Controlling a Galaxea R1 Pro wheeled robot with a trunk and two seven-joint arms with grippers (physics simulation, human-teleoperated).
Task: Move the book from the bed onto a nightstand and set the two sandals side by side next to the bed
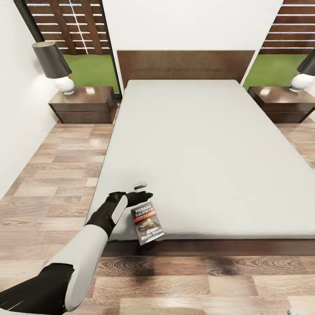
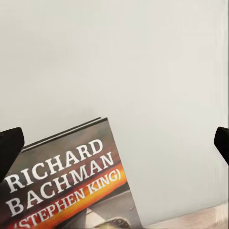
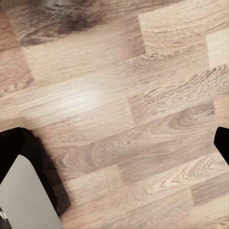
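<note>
Reaching over the bed [image 1: 197,144], your left gripper [image 1: 142,192] has its jaws spread. The book [image 1: 147,223] lies just beside it, at the mattress edge. Your right gripper [image 3: 114,143] hangs spread above the floor [image 3: 119,95].

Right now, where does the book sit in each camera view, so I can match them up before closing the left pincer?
Head view: the book lies at the bed's near edge, beside the left pincer, lower centre.
Left wrist view: the book takes the lower left corner, author's name readable.
Right wrist view: wood-plank floor; I see no book there.
Shared landmark: the pale mattress under the book, also in the left wrist view.
</note>
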